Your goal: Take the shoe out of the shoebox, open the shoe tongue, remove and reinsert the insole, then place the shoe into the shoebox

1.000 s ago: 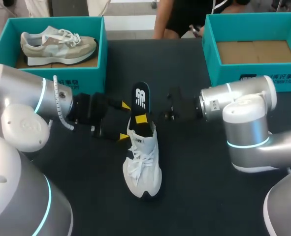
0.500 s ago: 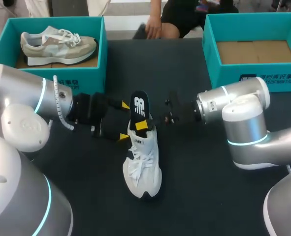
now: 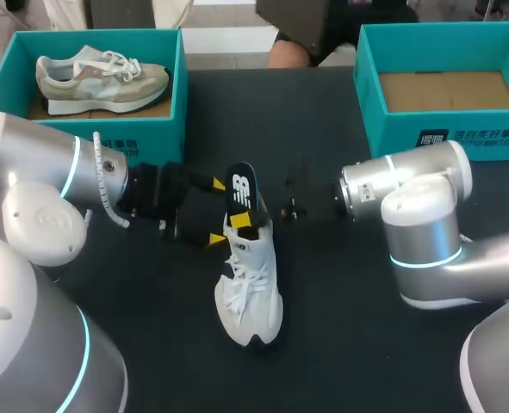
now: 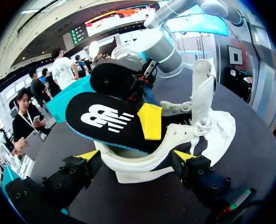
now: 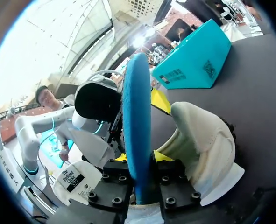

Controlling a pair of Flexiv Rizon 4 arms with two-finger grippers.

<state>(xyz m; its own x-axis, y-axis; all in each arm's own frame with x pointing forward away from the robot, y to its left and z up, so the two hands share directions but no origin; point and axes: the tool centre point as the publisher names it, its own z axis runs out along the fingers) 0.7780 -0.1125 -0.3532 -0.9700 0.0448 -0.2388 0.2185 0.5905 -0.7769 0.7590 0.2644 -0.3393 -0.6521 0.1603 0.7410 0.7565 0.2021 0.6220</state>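
Found insole (image 3: 241,185) pinched edgewise in right gripper (image 5: 141,157) from 3 o'clock, long axis 12-to-6, lower end in shoe (image 3: 252,292). Noted left gripper (image 3: 217,212) spread wide at 9 o'clock.

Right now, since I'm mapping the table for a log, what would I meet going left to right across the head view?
left box → left gripper → shoe → right box

Pincer (image 5: 141,159) clamping upright insole (image 5: 137,112), white shoe (image 5: 205,140) alongside
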